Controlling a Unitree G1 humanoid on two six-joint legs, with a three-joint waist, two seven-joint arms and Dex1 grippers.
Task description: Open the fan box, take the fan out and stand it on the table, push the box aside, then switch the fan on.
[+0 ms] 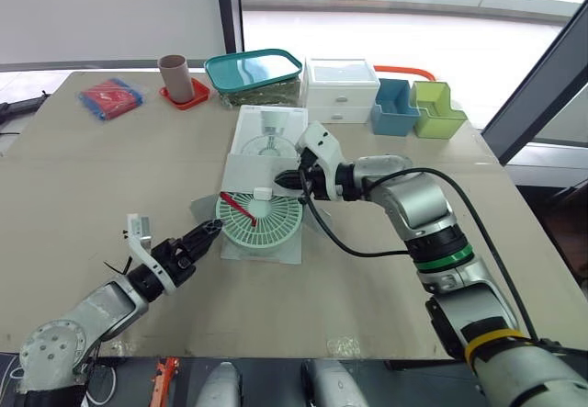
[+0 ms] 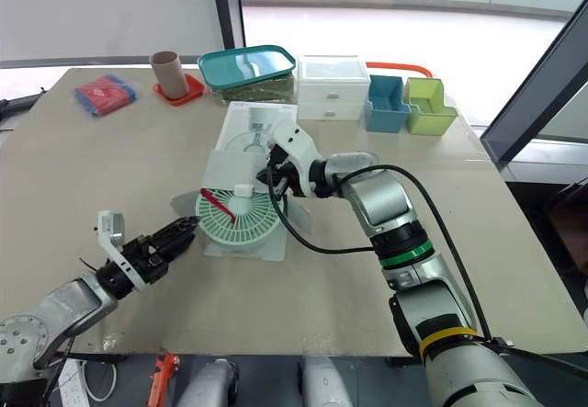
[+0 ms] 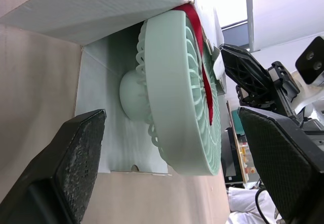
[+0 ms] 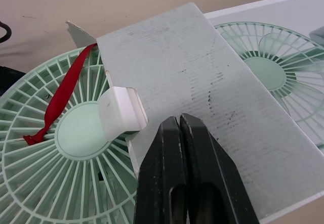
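Nearest on the table (image 1: 101,182), the left gripper (image 1: 213,230) hovers with fingers spread just beside the rim of the green fan (image 1: 260,222). The fan lies flat, half out of the white box (image 1: 267,131), a red ribbon (image 1: 238,208) across its grille. The right gripper (image 4: 180,119), fingers pressed together, sits over the box flap (image 4: 202,67). A teal-lidded container (image 1: 254,68) and white drawers (image 1: 340,89) stand beyond.

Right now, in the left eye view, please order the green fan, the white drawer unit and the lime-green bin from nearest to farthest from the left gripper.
1. Green fan, just right of the left gripper.
2. White drawer unit, far side, middle.
3. Lime-green bin, far right corner.
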